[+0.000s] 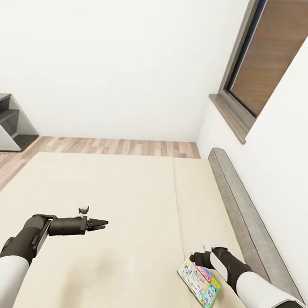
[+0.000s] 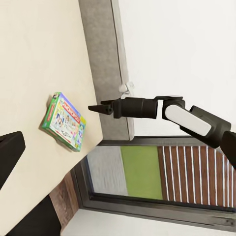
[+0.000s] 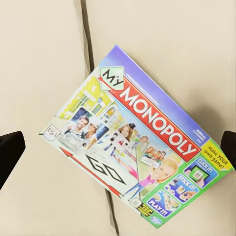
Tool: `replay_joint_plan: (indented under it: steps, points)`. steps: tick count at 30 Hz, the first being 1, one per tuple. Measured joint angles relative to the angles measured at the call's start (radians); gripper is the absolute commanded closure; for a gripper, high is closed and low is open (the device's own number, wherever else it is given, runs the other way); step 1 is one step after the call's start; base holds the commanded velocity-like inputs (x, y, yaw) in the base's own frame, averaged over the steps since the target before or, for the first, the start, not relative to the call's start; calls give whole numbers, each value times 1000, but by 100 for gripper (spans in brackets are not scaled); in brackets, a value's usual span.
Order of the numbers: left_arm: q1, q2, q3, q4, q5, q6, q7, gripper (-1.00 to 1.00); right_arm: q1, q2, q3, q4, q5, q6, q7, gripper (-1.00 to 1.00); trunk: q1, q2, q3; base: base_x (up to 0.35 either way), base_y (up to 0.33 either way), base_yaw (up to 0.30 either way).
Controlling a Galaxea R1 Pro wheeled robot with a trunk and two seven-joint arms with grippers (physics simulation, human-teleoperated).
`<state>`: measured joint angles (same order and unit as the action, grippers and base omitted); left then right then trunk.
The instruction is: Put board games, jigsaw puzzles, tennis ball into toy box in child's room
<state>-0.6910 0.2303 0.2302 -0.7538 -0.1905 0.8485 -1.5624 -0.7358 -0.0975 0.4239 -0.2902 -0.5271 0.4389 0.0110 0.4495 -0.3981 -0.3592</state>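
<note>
Your right gripper (image 1: 195, 258) hangs right over the green-white Monopoly board game box (image 1: 199, 283) with its red banner, which lies flat on the low beige-covered bed (image 1: 125, 202), close to the grey padded headboard (image 1: 241, 207). In the right wrist view the box (image 3: 135, 162) sits between your two dark fingertips (image 3: 10, 152), jaws spread wide and apart from the box edges. Your left gripper (image 1: 102, 224) is held out over bare mattress, well apart from the game, fingers (image 2: 10, 152) spread open. Beyond the bed you have wood-plank floor (image 1: 123, 147), a white wall, a dark-framed window (image 1: 265, 64) and a grey shelf unit (image 1: 10, 121) off in the corner.
</note>
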Motion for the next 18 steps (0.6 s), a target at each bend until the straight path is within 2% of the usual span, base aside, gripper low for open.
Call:
replay_joint_plan:
  steps: [9,18]
  points:
    - [0,0,-1,0,0,0,0,-100,0,-6,0,0,0,-1,0,-100,0,0,-15,0,0,0]
    - [0,0,-1,0,0,0,0,-100,0,-55,-8,0,-9,0,3,-100,0,0,-29,0,0,0]
